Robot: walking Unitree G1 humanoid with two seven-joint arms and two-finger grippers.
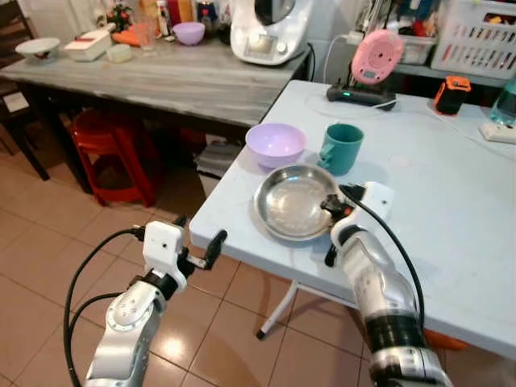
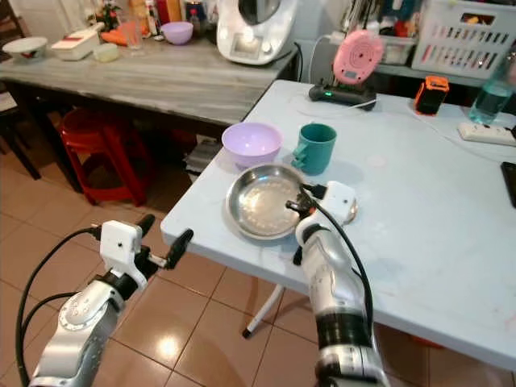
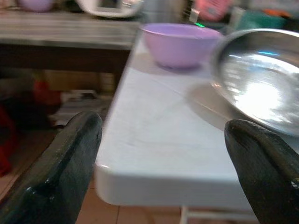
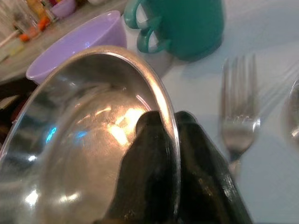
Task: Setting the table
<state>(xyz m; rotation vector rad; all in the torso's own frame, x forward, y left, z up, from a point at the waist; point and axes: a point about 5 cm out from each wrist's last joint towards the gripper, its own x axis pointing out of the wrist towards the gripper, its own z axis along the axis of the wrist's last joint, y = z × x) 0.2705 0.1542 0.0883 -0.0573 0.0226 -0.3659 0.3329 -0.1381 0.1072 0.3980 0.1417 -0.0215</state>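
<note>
A round steel plate (image 1: pixel 290 201) is held just above the front left corner of the pale blue table (image 1: pixel 451 210). My right gripper (image 1: pixel 334 205) is shut on the plate's right rim, one finger inside and one outside (image 4: pixel 205 158). The plate tilts slightly in the right wrist view. Behind it stand a purple bowl (image 1: pixel 275 143) and a teal mug (image 1: pixel 342 147). A fork (image 4: pixel 239 116) lies on the table to the right of the plate. My left gripper (image 1: pixel 199 234) is open just off the table's left edge, level with the tabletop, with nothing between its fingers (image 3: pixel 70 163).
A grey counter (image 1: pixel 185 76) to the left carries a white kitchen machine (image 1: pixel 270 28) and small dishes. A red stool (image 1: pixel 113 145) stands beneath it. At the table's back are a pink device (image 1: pixel 376 56), an orange object (image 1: pixel 451 93) and a power strip (image 1: pixel 498 131). Tiled floor (image 1: pixel 48 266) lies below.
</note>
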